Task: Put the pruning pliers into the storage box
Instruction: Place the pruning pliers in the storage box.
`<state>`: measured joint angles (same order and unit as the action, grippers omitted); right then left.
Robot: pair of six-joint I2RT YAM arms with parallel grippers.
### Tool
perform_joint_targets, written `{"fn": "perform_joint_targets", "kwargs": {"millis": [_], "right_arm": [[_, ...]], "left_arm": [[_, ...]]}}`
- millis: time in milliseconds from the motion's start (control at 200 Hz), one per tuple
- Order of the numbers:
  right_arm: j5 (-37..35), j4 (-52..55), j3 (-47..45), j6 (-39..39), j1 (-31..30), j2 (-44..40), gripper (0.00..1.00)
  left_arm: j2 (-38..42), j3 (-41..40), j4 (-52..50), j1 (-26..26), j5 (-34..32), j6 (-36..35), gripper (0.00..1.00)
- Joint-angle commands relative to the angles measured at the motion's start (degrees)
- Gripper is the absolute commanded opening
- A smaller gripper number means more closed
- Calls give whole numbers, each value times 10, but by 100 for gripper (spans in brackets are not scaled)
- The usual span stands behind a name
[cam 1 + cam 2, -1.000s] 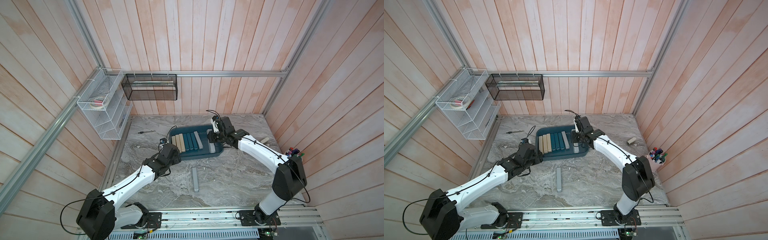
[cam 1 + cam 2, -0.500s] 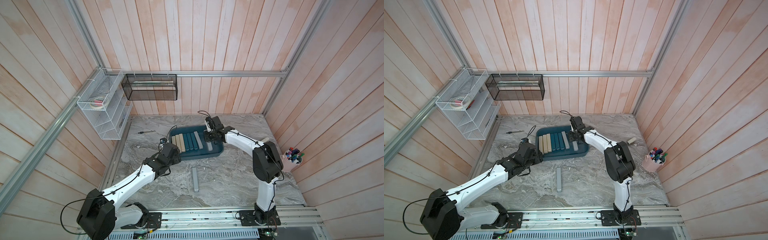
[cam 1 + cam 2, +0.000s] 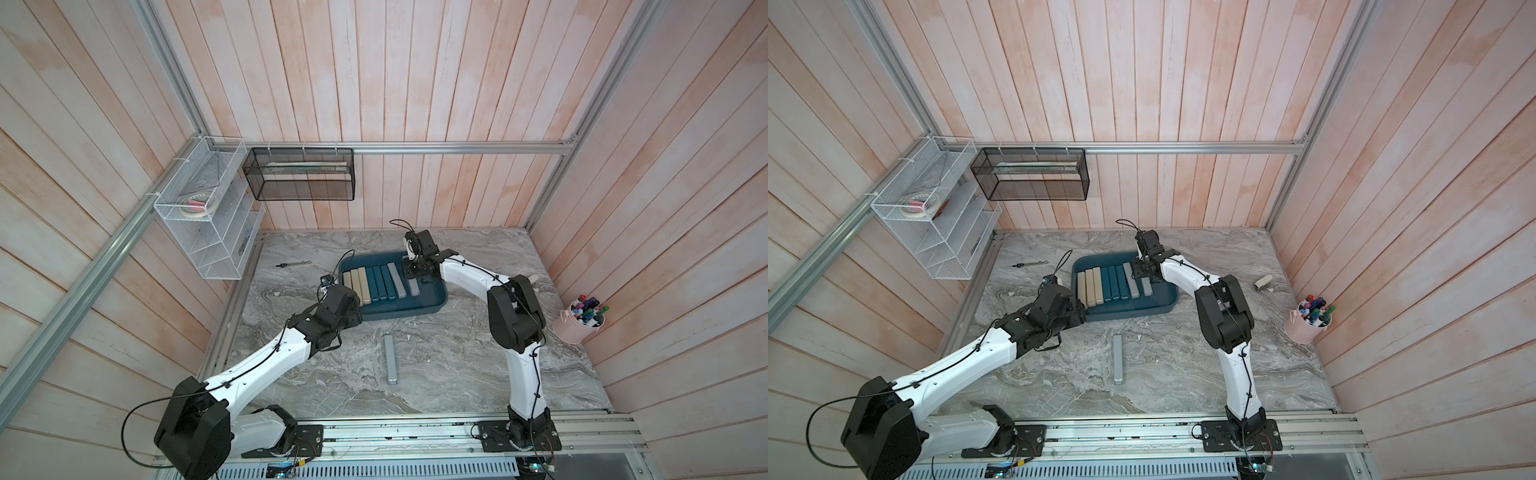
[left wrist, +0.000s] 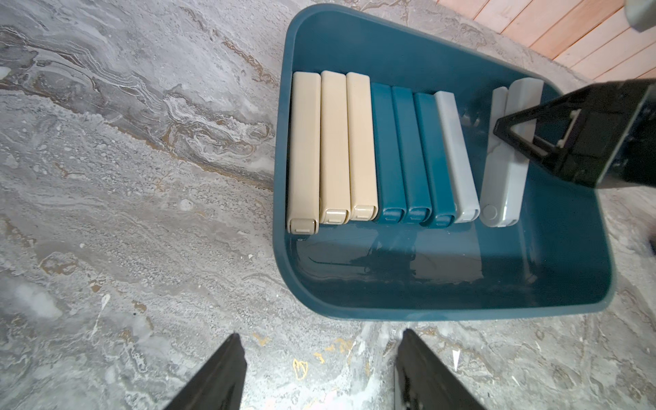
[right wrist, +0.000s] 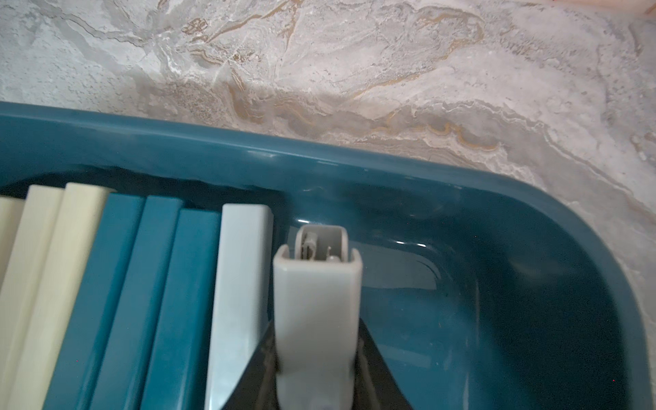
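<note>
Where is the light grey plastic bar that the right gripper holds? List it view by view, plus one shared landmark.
Top view: light grey plastic bar, in the dark teal plastic tray, beside the bar row.
Top view: bar, same place.
Left wrist: bar, apart from the bar row.
Right wrist: bar, end-on, foreground.
Landmark: the tray, in all four.

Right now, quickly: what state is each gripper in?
Left gripper: open, holding nothing.
Right gripper: shut on a light grey bar, inside the storage box.
</note>
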<state>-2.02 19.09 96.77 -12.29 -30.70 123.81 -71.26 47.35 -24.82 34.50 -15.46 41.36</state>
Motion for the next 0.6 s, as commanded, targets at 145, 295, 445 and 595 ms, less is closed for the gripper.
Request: {"fn": "perform_joint_targets", "kwargs": {"millis": [145,295,445,595], "right_arm": [[25,-18,37,-17,2,39,26],[41,-21,53,-35,1,49,26],[41,-17,64,-47,0,56,26],[51,-10,75,-57,0,69,28]], "left_arm": [[-11,12,-1,-3,-6,-4,71],[-11,12,-1,-3,-6,-5,71],[-11,9,0,-3,-4,-3,71],[-11,10,0,-3,-4,-4,71]]}}
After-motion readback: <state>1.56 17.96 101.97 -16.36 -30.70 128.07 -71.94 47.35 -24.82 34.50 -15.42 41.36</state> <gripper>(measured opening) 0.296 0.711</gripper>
